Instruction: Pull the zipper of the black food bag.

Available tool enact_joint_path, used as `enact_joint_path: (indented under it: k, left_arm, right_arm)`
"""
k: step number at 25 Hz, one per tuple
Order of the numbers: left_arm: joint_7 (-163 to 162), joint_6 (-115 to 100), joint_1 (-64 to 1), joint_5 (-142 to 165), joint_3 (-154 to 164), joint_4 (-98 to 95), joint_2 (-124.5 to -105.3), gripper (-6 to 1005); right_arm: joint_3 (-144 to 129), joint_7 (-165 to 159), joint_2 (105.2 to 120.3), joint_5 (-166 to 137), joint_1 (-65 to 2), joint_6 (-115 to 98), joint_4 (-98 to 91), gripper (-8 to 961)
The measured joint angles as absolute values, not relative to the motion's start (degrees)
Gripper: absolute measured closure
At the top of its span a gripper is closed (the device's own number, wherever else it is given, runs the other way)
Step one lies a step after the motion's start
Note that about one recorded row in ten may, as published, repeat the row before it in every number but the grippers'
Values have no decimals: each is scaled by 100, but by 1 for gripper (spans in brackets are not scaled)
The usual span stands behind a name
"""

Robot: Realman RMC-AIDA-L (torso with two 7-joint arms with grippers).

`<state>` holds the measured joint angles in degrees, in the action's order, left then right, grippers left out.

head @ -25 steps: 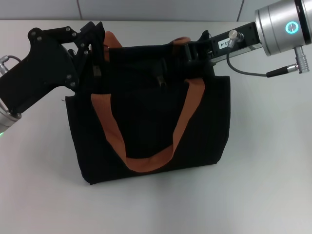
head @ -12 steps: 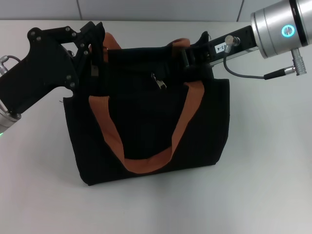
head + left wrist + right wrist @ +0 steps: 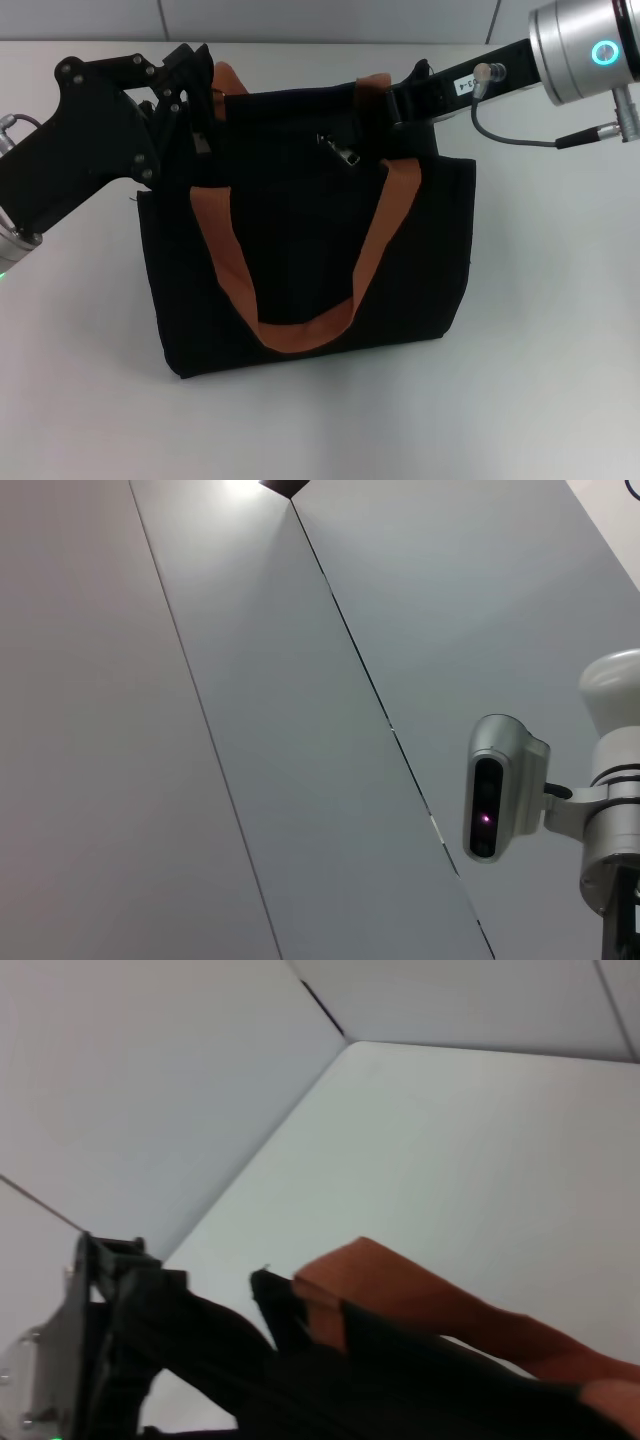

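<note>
The black food bag point(image 3: 300, 260) stands upright on the white table, with its orange-brown front handle point(image 3: 300, 335) hanging down its front. The small silver zipper point(image 3: 347, 153) sits on the top track, right of the middle, its pull tab dangling. My left gripper point(image 3: 197, 105) is shut on the bag's top left corner. My right gripper point(image 3: 400, 105) is at the bag's top right edge, beside the zipper. The right wrist view shows the bag's top point(image 3: 400, 1390), an orange handle point(image 3: 420, 1295) and the left gripper point(image 3: 100, 1300) farther off.
The white table point(image 3: 550, 350) stretches around the bag, with a grey wall behind. A cable point(image 3: 520, 140) hangs from the right arm. The left wrist view shows only wall panels and a grey camera on a stand point(image 3: 495, 800).
The zipper slider has hardly moved along the top of the bag. The right arm has turned slightly but barely moved. The left gripper still holds the corner.
</note>
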<state>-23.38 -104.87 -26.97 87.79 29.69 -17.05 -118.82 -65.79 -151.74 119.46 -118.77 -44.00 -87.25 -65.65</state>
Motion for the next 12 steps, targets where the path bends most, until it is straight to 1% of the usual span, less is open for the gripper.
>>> enact_joint_path:
  k: [9,12]
  left_arm:
    - [-2338,-10487,-2680,8779,2942,-1705,-11882,975]
    - [-2338,-10487,-2680,8779,2947,-1705,-11882,975]
  right_arm:
    - [-6556,-15309,11956,-12067,-4089,-8726,-7115,943]
    - [-6535,-15242,11944,-11770,-4082,-8779,-7034,941]
